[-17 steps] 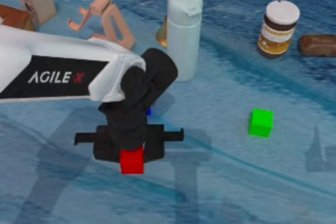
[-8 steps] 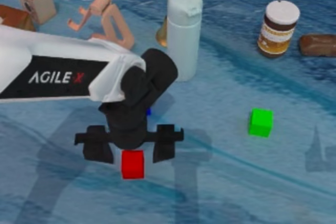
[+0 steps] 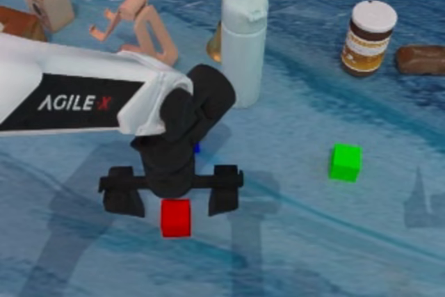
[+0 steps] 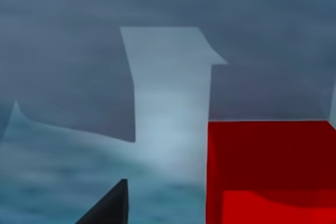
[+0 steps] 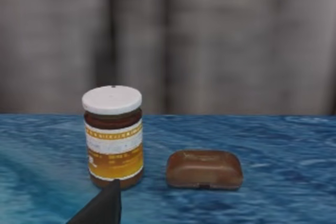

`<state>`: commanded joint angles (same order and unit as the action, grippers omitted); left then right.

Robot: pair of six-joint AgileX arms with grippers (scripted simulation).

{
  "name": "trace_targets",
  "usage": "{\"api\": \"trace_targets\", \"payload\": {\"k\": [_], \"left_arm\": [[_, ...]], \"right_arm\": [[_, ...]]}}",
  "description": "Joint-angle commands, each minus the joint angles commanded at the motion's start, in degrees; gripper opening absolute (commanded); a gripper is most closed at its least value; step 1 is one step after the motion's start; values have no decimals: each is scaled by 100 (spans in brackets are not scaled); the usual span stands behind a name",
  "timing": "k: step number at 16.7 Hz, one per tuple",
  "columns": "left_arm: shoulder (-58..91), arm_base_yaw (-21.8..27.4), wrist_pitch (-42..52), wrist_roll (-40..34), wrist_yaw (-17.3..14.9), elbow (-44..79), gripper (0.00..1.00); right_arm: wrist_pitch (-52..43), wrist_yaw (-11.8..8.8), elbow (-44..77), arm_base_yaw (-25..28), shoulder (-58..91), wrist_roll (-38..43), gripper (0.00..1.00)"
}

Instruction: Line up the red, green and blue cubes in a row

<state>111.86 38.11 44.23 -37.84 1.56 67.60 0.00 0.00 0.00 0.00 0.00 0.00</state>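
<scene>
Top view: glossy red cube [image 3: 175,218] between open left pincer [image 3: 174,199] fingers.

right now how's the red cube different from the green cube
The red cube sits between the open fingers of the left gripper, under the arm; the green cube stands alone in the open, toward the table's right, with nothing near it. The red cube lies nearer the table's front edge, the green one farther back. The red cube fills much of the left wrist view; the green shows only from the top. Both are small, plain, equal-sized cubes resting on the table.
</scene>
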Motion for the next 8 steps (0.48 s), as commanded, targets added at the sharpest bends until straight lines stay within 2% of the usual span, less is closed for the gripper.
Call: {"api": "trace_targets", "payload": {"k": [3, 8], "left_arm": [[-85, 12, 237, -1, 1, 161, 100], [-518, -52, 1306, -52, 4, 745, 100]], "right_arm": [[0, 0, 0, 0, 0, 0, 100], [0, 0, 0, 0, 0, 0, 100]]}}
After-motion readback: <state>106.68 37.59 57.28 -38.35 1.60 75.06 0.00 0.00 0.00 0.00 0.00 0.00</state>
